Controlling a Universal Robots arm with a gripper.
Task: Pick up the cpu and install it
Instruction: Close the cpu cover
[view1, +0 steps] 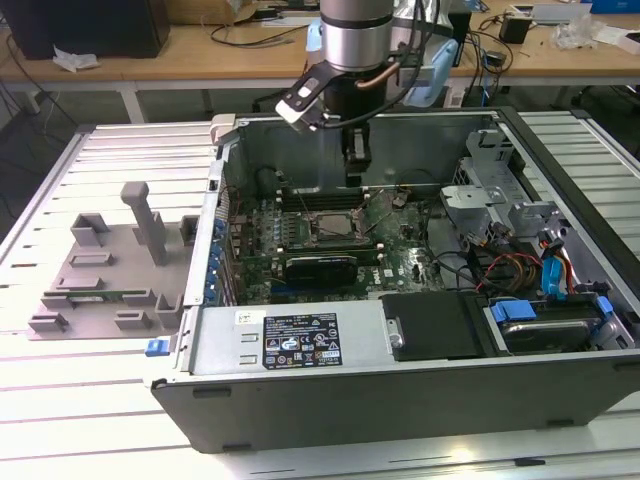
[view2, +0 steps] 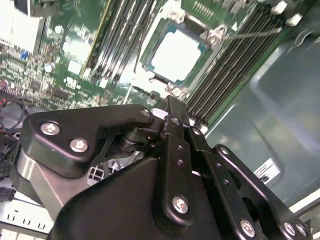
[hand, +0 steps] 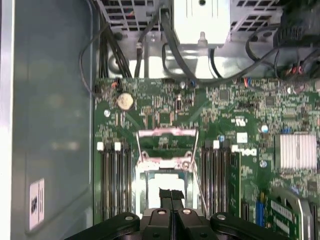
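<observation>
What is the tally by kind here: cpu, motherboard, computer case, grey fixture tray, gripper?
motherboard: 1
cpu: 1, lying flat on the motherboard
computer case: 1, open
grey fixture tray: 1, beside the case
gripper: 1, over the cpu
Total: 5

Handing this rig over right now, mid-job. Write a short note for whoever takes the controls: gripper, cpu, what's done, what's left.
Gripper: shut, holding nothing, poised over the motherboard socket inside the open computer case.
Cpu: lying flat in the socket, apart from the gripper.
Done: cpu is off the grey fixture tray and in the socket.
Left: seating cannot be confirmed; the load plate looks raised, so the socket seems not closed.
</observation>
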